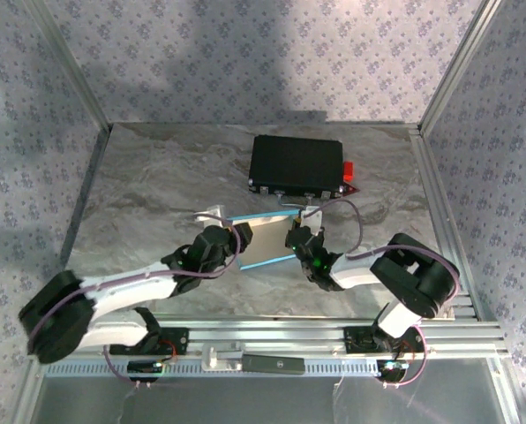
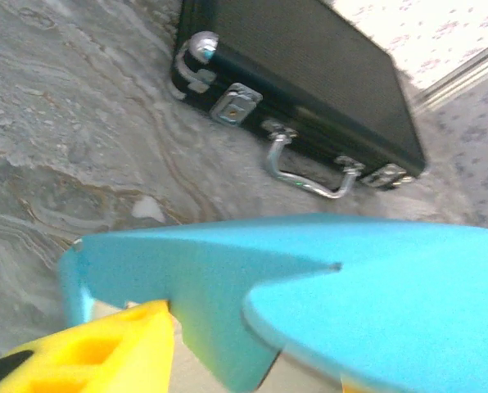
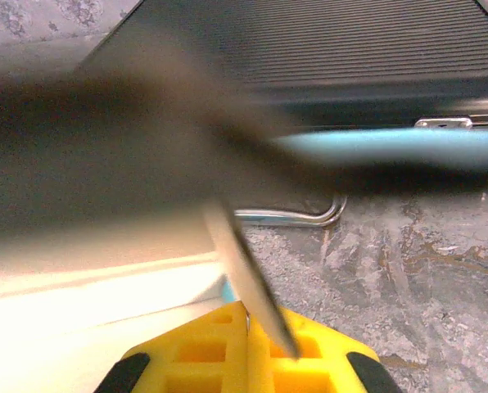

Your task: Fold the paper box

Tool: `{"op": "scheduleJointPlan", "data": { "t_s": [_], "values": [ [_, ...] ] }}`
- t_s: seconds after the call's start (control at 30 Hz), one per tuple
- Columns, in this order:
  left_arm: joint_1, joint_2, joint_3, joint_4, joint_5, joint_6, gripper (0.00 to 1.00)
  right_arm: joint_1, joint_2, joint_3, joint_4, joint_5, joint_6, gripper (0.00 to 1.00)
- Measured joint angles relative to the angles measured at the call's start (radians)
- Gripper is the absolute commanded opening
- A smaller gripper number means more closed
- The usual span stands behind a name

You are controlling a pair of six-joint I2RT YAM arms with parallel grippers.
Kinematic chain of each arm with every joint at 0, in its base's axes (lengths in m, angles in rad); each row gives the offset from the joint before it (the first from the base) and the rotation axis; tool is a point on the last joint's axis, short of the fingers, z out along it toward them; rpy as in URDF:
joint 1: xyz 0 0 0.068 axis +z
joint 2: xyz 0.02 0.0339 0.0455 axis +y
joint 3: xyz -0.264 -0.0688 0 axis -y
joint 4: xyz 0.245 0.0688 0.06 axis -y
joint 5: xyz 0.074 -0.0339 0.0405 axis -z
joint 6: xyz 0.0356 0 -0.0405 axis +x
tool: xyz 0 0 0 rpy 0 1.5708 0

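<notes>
The paper box [image 1: 267, 240] is a partly folded sheet, white inside with cyan edges, held between my two grippers near the table's front middle. My left gripper [image 1: 238, 237] is at its left end. In the left wrist view the box's cyan flap [image 2: 228, 286] passes between that gripper's [image 2: 256, 352] yellow fingers [image 2: 97, 352], which stand well apart, so it is open. My right gripper [image 1: 296, 237] is at the box's right end. In the right wrist view its yellow fingers [image 3: 195, 352] are pressed together at the gripper [image 3: 246, 309], pinching a thin panel edge [image 3: 244, 262] of the box.
A black hard case [image 1: 296, 165] with metal latches and a handle [image 2: 297, 176] lies just behind the box; it also looms close in the right wrist view [image 3: 350, 41]. A small red object [image 1: 349, 170] sits at its right end. Aluminium frame posts border the marble-patterned table [image 1: 148, 177].
</notes>
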Motion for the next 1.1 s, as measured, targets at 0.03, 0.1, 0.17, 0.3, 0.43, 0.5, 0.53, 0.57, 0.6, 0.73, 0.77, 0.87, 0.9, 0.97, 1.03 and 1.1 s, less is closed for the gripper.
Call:
{"op": "scheduleJointPlan", "data": {
  "t_s": [0.03, 0.1, 0.17, 0.3, 0.43, 0.5, 0.53, 0.57, 0.6, 0.73, 0.77, 0.87, 0.9, 0.97, 1.03, 1.1],
  "values": [
    [-0.005, -0.035, 0.013, -0.047, 0.005, -0.014, 0.58, 0.000, -0.001, 0.000, 0.000, -0.006, 0.003, 0.00],
    [-0.007, -0.092, 0.037, -0.128, 0.019, -0.055, 0.59, 0.001, -0.001, 0.000, 0.001, -0.014, 0.007, 0.00],
    [-0.007, -0.126, 0.039, -0.183, 0.041, -0.084, 0.61, 0.003, -0.001, 0.000, 0.003, -0.021, 0.010, 0.00],
    [-0.007, -0.165, 0.031, -0.254, 0.090, -0.128, 0.64, 0.010, 0.000, -0.002, 0.008, -0.024, 0.010, 0.00],
    [0.034, -0.184, 0.027, -0.278, 0.154, -0.135, 0.65, 0.010, 0.004, -0.010, -0.010, -0.040, 0.010, 0.00],
    [0.064, -0.168, 0.027, -0.278, 0.192, -0.135, 0.67, 0.011, 0.012, -0.010, -0.022, -0.044, 0.009, 0.00],
    [0.072, -0.156, 0.028, -0.277, 0.204, -0.134, 0.67, 0.013, 0.015, -0.010, -0.025, -0.046, 0.009, 0.00],
    [0.079, -0.137, 0.031, -0.278, 0.223, -0.133, 0.67, 0.014, 0.018, -0.010, -0.028, -0.048, 0.010, 0.00],
    [0.079, -0.114, 0.037, -0.278, 0.240, -0.131, 0.67, 0.015, 0.020, -0.010, -0.032, -0.048, 0.009, 0.00],
    [0.045, -0.092, 0.072, -0.339, 0.238, -0.124, 0.68, 0.018, 0.021, -0.010, -0.050, -0.048, 0.009, 0.00],
    [0.028, -0.111, 0.090, -0.377, 0.217, -0.123, 0.69, 0.018, 0.021, -0.010, -0.053, -0.049, 0.009, 0.00],
    [0.006, -0.239, 0.118, -0.474, 0.159, -0.109, 0.75, 0.016, 0.004, -0.010, -0.090, -0.069, 0.007, 0.00],
    [0.016, -0.293, 0.129, -0.510, 0.149, -0.094, 0.76, 0.012, -0.021, -0.009, -0.123, -0.089, 0.003, 0.03],
    [0.065, -0.355, 0.163, -0.582, 0.153, -0.062, 0.77, 0.003, -0.096, -0.009, -0.191, -0.130, -0.013, 0.43],
    [0.163, -0.369, 0.208, -0.647, 0.193, -0.013, 0.75, -0.016, -0.208, -0.007, -0.264, -0.182, -0.044, 0.63],
    [0.295, -0.325, 0.248, -0.698, 0.251, 0.054, 0.70, -0.083, -0.333, 0.000, -0.330, -0.287, -0.096, 0.67]
  ]
}}
